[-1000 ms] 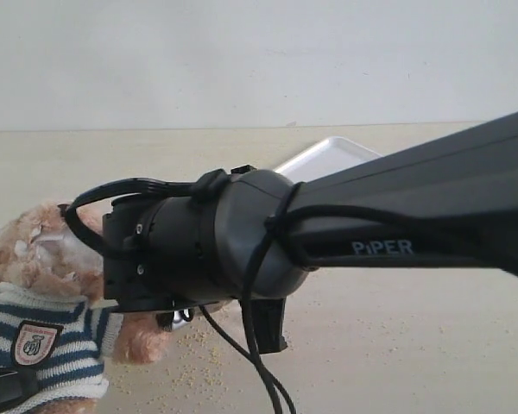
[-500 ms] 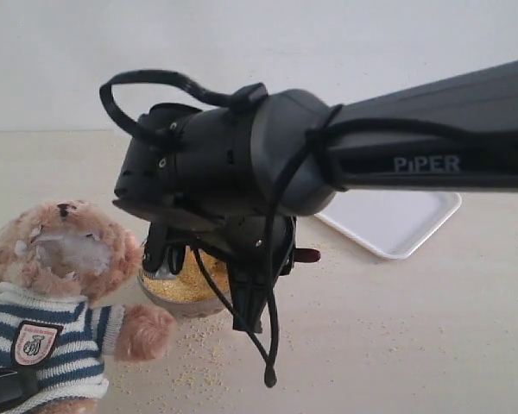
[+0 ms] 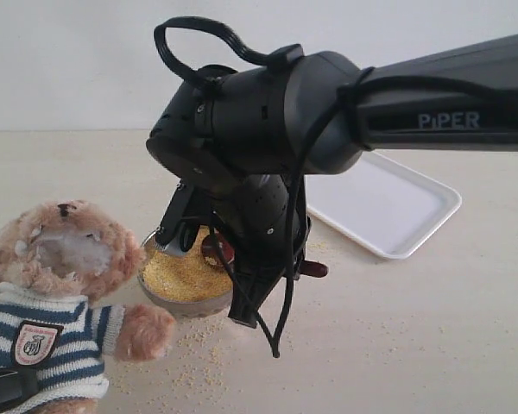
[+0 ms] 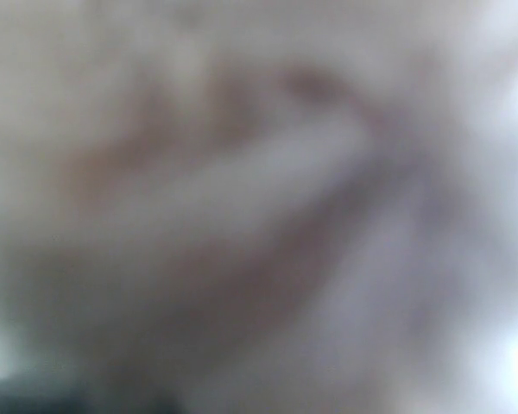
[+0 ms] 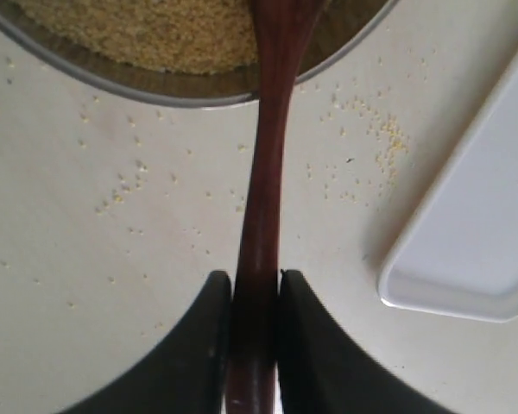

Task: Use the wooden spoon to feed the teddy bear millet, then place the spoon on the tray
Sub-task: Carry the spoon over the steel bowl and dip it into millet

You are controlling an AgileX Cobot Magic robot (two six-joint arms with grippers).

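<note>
Right wrist view – Inspector: what is held by the right tool (image 5: 255,285)?
Technician: The wooden spoon (image 5: 268,155) is grasped. Its handle is clamped between the two dark fingers (image 5: 203,345). The shaft is carried straight out from the tool and across the rim of the metal bowl (image 5: 155,86), with the spoon head over the millet (image 5: 155,30). Whether the head is touching the grains cannot be told.
Inspector: Where are the other items located?
Technician: In the exterior view the bowl is seen on the bench (image 3: 414,345), directly under the right tool. The teddy bear (image 3: 60,285) is seated just beside the bowl, on its left, with one paw at the bowl wall. The tray (image 3: 388,207) is laid on the opposite side, near the bowl but apart from it. Loose grains are scattered on the bench around the bowl.
Inspector: And the left tool?
Technician: The left wrist view is blurred throughout, so its state cannot be told.
</note>
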